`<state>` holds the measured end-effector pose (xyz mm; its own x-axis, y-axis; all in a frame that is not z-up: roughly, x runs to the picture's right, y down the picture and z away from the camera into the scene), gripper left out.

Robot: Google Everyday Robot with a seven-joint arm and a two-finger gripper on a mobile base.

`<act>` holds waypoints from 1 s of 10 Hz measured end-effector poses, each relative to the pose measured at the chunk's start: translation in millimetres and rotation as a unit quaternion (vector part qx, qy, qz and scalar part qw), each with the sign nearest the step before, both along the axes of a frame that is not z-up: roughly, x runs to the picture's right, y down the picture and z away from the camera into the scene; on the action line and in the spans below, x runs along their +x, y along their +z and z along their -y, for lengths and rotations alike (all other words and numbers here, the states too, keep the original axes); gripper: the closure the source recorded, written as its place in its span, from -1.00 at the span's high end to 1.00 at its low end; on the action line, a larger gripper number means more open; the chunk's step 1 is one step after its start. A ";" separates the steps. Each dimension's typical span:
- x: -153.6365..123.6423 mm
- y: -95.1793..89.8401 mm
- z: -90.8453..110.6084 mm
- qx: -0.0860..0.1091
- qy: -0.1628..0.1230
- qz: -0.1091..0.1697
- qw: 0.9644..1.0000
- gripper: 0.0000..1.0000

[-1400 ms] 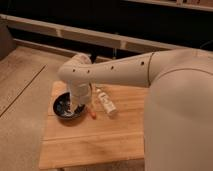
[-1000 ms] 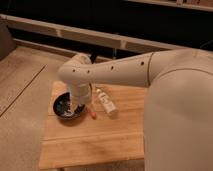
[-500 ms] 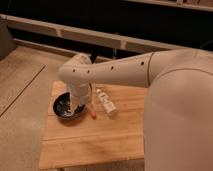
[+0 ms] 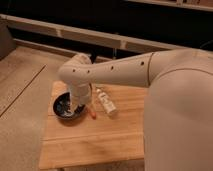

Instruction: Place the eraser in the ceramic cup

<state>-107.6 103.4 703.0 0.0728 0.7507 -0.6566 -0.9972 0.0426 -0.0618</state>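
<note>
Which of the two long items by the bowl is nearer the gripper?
The orange pen, just beside the dark bowl that the gripper hangs over; the white tube lies beyond the pen, farther from the gripper.

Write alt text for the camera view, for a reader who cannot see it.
A white robot arm reaches left across a wooden table, its gripper down at a dark bowl. An orange pen and a white tube lie just right of the bowl.
</note>
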 end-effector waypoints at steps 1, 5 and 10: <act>0.1 0.1 0.3 0.001 -0.001 0.000 1.000 0.30; -10.8 9.5 50.1 0.077 0.023 0.037 0.996 0.30; -19.8 6.5 99.5 0.164 0.019 0.106 0.981 0.30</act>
